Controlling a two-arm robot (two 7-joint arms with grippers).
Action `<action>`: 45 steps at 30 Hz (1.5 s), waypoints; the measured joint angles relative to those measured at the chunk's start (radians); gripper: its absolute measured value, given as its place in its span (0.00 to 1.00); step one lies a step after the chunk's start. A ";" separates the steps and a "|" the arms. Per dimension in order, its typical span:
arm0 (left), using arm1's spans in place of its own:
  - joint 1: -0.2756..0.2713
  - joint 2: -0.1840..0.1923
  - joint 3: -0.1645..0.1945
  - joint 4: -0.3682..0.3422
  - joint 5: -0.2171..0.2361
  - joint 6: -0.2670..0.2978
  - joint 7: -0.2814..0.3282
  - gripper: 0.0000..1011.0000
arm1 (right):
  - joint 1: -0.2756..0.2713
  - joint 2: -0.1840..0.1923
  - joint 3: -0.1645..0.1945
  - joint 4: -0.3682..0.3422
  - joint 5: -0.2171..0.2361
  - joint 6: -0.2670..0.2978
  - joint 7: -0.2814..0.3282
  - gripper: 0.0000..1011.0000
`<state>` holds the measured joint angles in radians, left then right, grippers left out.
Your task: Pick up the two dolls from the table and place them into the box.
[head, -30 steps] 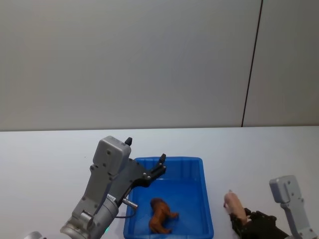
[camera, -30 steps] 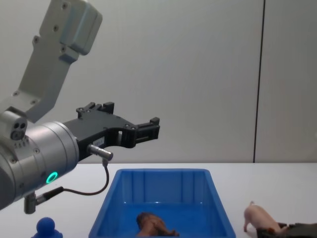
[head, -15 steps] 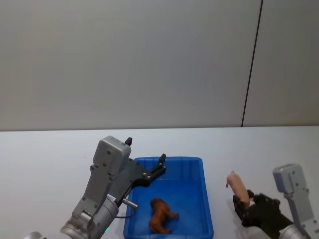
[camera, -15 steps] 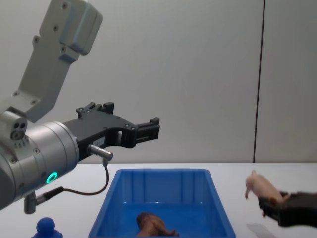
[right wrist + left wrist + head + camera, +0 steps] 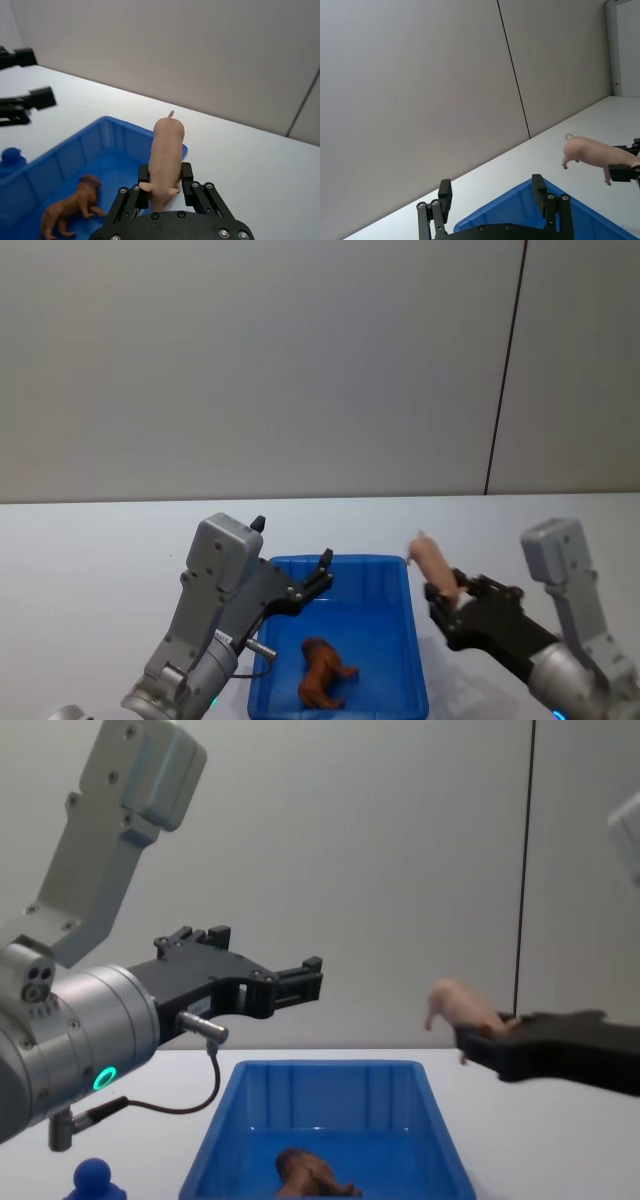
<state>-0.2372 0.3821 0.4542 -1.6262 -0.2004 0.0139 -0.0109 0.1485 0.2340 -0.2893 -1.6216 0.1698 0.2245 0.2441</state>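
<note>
The pale pink pig doll point(image 5: 432, 559) point(image 5: 458, 1003) point(image 5: 167, 152) point(image 5: 587, 152) hangs in the air, just right of the blue box's point(image 5: 412, 640) point(image 5: 440, 1120) far right corner. My right gripper point(image 5: 446, 597) point(image 5: 165, 181) point(image 5: 488, 1038) is shut on its front half. The reddish-brown doll point(image 5: 322, 673) point(image 5: 310, 1175) point(image 5: 70, 204) lies on the box floor. My left gripper point(image 5: 322, 572) point(image 5: 305, 978) point(image 5: 492, 195) hovers open above the box's far left side, holding nothing.
A small blue knob-shaped object point(image 5: 97, 1180) point(image 5: 11, 155) stands on the white table left of the box. A plain grey wall with a dark vertical seam rises behind the table.
My right gripper has lifted the pig off the table and carried it up and left, toward the box. The left arm and the brown doll have stayed still.
</note>
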 joint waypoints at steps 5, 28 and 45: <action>0.000 0.000 0.000 0.000 0.000 0.000 0.000 0.99 | 0.037 -0.028 -0.016 0.014 -0.007 0.024 0.053 0.36; 0.000 0.000 0.000 0.000 0.000 0.000 0.000 0.99 | 0.105 -0.079 -0.054 0.098 -0.050 0.049 0.132 0.94; 0.000 0.000 0.000 0.000 0.000 0.000 0.000 0.99 | 0.024 0.017 0.002 0.014 0.005 -0.030 0.111 0.99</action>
<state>-0.2371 0.3821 0.4542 -1.6262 -0.2004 0.0139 -0.0109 0.1723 0.2514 -0.2874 -1.6075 0.1744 0.1948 0.3552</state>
